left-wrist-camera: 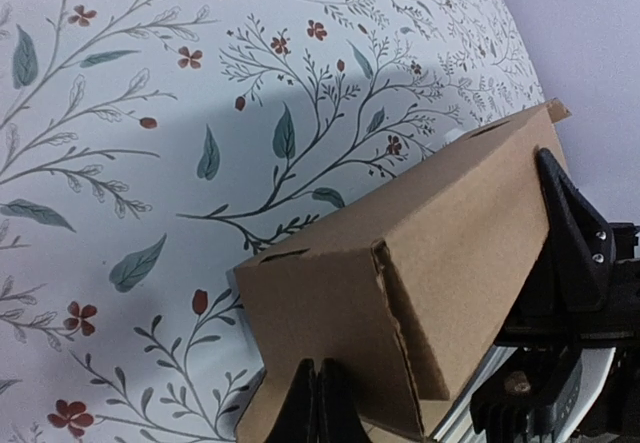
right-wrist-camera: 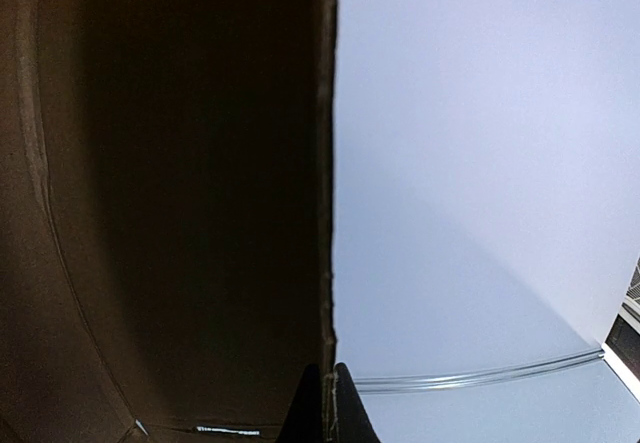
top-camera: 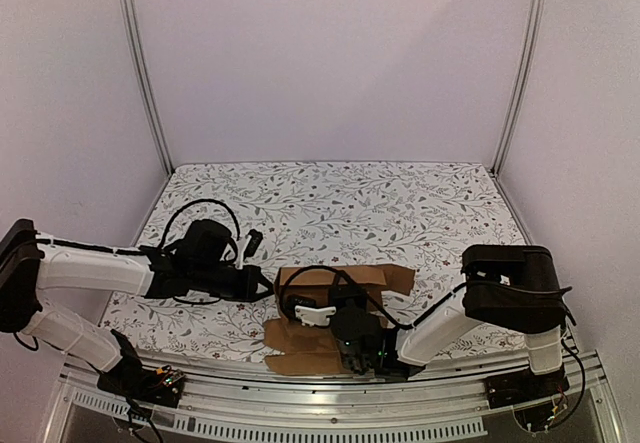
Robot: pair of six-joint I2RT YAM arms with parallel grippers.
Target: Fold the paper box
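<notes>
Near edge of the tabletop [top-camera: 400,213]: the paper box [top-camera: 385,281], a half-formed brown cardboard shell, lies between my two arms, its long axis running roughly left to right across my view from above. The left pincer [top-camera: 266,286] comes in from the left and meets the box at its left end. On that wrist's camera its closed tips [left-wrist-camera: 320,403] sit against the foot of a raised wall [left-wrist-camera: 450,263] that stretches away from them toward the right arm. The right pincer [top-camera: 305,313] reaches in from the right over the middle of the cardboard, also closed. Its own camera shows the tips [right-wrist-camera: 325,403] right at the bottom of an upright panel's edge [right-wrist-camera: 180,213], the panel lying to their left. I cannot tell whether that edge is nipped between them. I judge the left arm the better placed to push along the length, with the right steadying the standing panel
</notes>
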